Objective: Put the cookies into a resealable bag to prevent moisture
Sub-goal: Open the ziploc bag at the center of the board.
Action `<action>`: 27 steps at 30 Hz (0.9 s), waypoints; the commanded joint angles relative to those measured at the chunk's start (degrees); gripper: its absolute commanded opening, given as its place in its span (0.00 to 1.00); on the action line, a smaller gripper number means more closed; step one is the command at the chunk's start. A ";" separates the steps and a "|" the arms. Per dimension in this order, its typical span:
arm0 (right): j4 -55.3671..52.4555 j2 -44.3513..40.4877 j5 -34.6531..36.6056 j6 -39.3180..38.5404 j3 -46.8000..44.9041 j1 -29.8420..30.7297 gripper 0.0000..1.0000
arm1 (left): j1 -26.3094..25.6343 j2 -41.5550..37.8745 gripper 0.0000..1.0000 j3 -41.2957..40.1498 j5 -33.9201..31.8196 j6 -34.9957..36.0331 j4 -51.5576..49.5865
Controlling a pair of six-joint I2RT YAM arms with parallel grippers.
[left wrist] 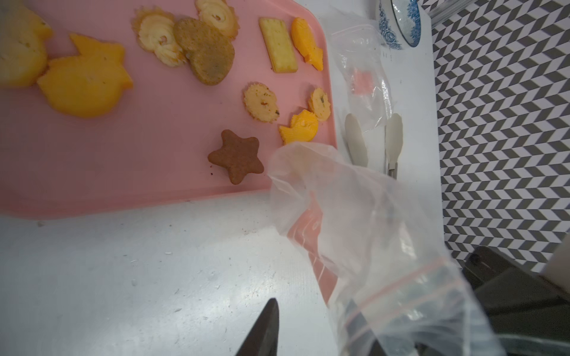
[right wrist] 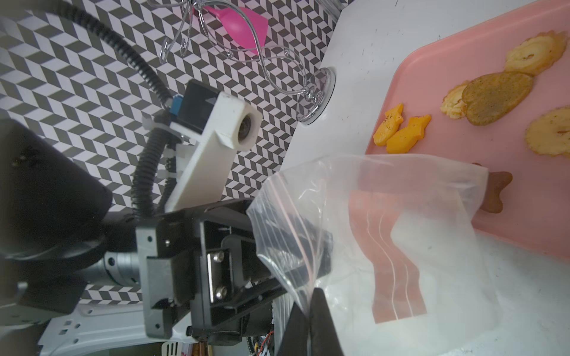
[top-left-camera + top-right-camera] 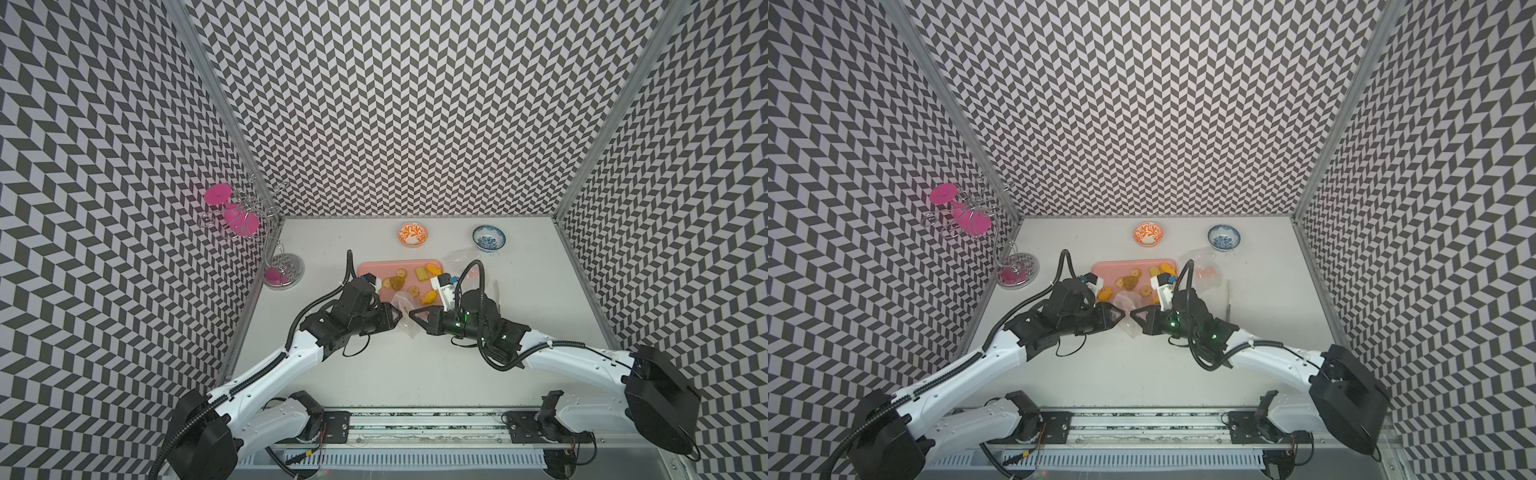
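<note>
Cookies (image 1: 203,51): being kept on pink tray (image 1: 123,172). Resealable bag (image 1: 354,215): being held over the tray's corner, partly hiding the brown star cookie (image 2: 496,191). Right gripper (image 2: 314,296): jaws being pressed together on the bag's rim. Left gripper (image 3: 399,318): jaws being held spread. Tongs (image 1: 373,138), second bag (image 1: 364,77), blue-patterned bowl (image 3: 488,238), orange-patterned bowl (image 3: 413,234): being left beyond.

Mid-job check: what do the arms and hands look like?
The left arm and right arm have white shells, black joints and black ribbed cables. The left hand and right hand are black wedges, each with a white camera mount. The right arm shows green lights.
</note>
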 commanded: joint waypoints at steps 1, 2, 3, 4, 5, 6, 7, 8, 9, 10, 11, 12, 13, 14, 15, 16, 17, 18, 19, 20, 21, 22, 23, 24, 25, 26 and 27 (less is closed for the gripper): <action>5.27 -0.26 -0.26 3.17 -0.18 -0.35 0.01 | -1.85 0.22 0.33 -0.65 1.15 -2.98 3.33; 5.36 -0.62 0.09 3.56 -0.64 -0.53 0.01 | -1.92 0.14 0.29 -0.20 0.32 -2.53 1.99; 5.16 -1.09 0.75 3.87 -1.24 -0.83 0.00 | -1.94 -0.39 0.23 0.29 -0.44 -2.06 0.90; 4.72 -1.68 1.40 4.27 -1.80 -1.09 0.00 | -1.94 -0.76 0.16 0.91 -1.06 -1.48 -0.33; 4.57 -2.21 2.03 4.85 -2.45 -1.44 0.00 | -1.92 -0.99 0.09 1.80 -1.80 -0.68 -2.38; 4.46 -2.82 2.57 5.01 -2.92 -1.70 0.00 | -1.97 -0.95 0.01 2.61 -2.32 0.15 -4.78; 3.69 -3.32 3.41 4.91 -3.06 -1.83 0.00 | -1.96 -0.91 0.00 3.33 -2.78 1.15 -7.00; 2.30 -3.69 4.62 4.17 -2.93 -1.86 0.00 | -1.88 -0.83 0.00 4.51 -3.61 2.06 -9.98; 0.70 -4.10 5.81 3.04 -2.71 -1.94 0.01 | -1.73 -0.96 0.00 5.66 -4.31 2.85 -12.87; -1.04 -4.36 6.95 1.78 -2.47 -1.94 0.00 | -1.62 -1.09 0.00 6.68 -5.15 3.25 -15.30; -2.81 -4.49 8.09 0.36 -2.21 -2.13 0.01 | -1.62 -1.30 0.00 7.97 -6.52 3.38 -18.64; -3.92 -4.33 8.88 -0.82 -2.21 -2.22 0.01 | -1.61 -1.40 0.00 9.12 -7.38 3.32 -21.76; -5.12 -4.01 9.68 -2.19 -2.02 -2.24 0.00 | -1.62 -1.53 0.00 10.00 -7.71 3.22 -24.40; -6.62 -3.33 9.99 -4.16 -1.59 -2.26 0.00 | -1.53 -1.62 0.00 10.98 -7.35 3.13 -26.93; -8.46 -2.50 9.90 -5.81 -0.93 -2.17 0.00 | -1.53 -1.81 0.00 11.52 -7.12 2.91 -28.77; -10.51 -1.52 10.20 -7.99 0.23 -2.03 0.01 | -1.54 -2.07 0.00 12.21 -6.66 2.49 -30.91; -12.11 -0.54 11.20 -9.75 1.12 -1.28 0.00 | -1.50 -2.31 0.00 12.82 -5.88 2.42 -32.52; -12.74 0.16 11.39 -10.64 1.56 -0.96 0.00 | -1.51 -2.50 0.00 13.29 -5.03 2.34 -33.78; -13.43 1.00 11.41 -11.73 1.95 -0.61 0.00 | -1.53 -2.65 0.00 13.90 -4.51 2.24 -35.24; -14.49 1.88 11.85 -12.96 2.64 -0.14 0.01 | -1.53 -2.61 0.00 13.99 -4.04 2.45 -36.35; -15.47 2.64 12.37 -14.11 3.29 0.43 0.01 | -1.43 -2.61 0.00 13.52 -3.69 2.67 -37.21; -16.79 3.29 13.10 -15.61 4.27 1.10 0.01 | -1.21 -2.36 0.00 12.22 -3.30 3.16 -37.67; -17.61 3.84 13.85 -16.93 4.93 1.79 0.01 | -0.41 -2.14 0.00 10.11 -1.61 4.05 -37.09; -18.43 4.20 14.10 -17.81 5.44 2.21 0.01 | 0.64 -1.61 0.00 8.41 -0.07 4.75 -36.36; -19.22 4.82 14.12 -18.87 5.82 2.64 0.01 | 1.69 -0.90 0.00 6.55 1.76 5.41 -34.98; -19.91 5.46 13.92 -19.89 6.05 3.09 0.01 | 2.21 -0.09 0.00 5.01 3.14 5.83 -33.06; -20.25 6.05 13.22 -20.45 6.08 3.28 0.01 | 2.63 0.46 0.00 3.97 3.76 6.12 -31.52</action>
